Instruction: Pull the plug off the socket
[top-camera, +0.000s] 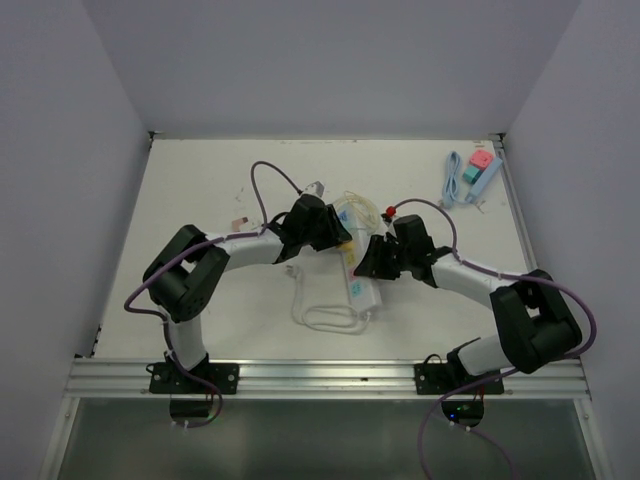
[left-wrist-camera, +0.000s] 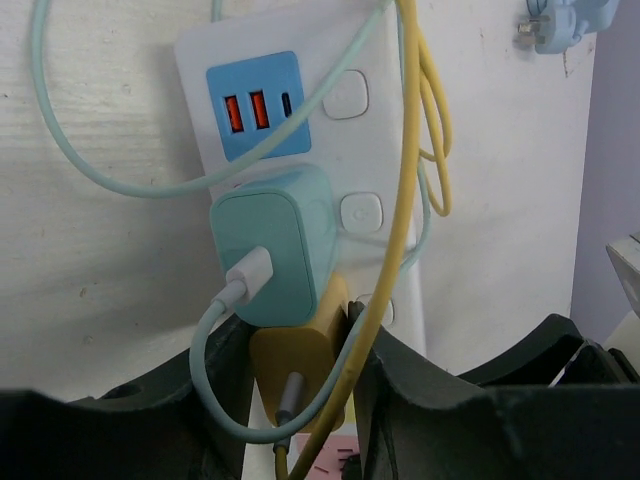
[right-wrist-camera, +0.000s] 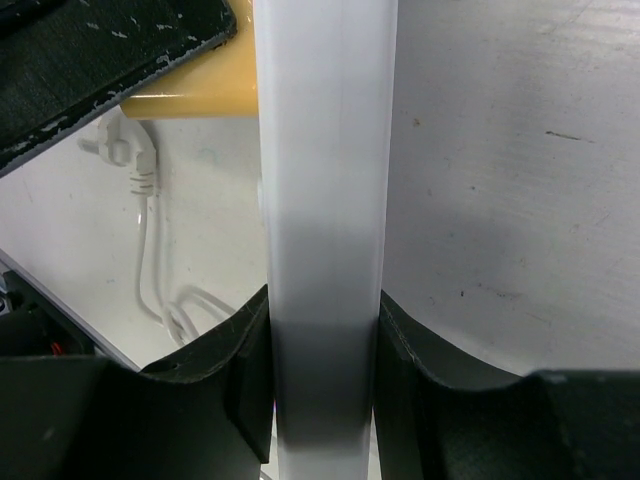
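Plug (left-wrist-camera: 300, 365) is the yellow one, seated in the white power strip (right-wrist-camera: 322, 200), right below the teal charger (left-wrist-camera: 275, 245) in the left wrist view and touching it. Your left gripper (left-wrist-camera: 300, 345) has its jaws on both sides of the plug, closing on it. A yellow cable (left-wrist-camera: 405, 150) runs up past one finger and over the strip. A teal cable (left-wrist-camera: 205, 340) leaves the charger's face through a white connector, and teal cable also crosses the blue USB panel (left-wrist-camera: 255, 105). Your right gripper (right-wrist-camera: 322, 305) has its jaws clamped across the strip's narrow body, further along. Strip lies mid counter (top-camera: 200, 180) between your two arms, with a white cable (top-camera: 325, 320) looped on its near side. Blue and pink item (top-camera: 478, 172) sits well apart at the far right corner
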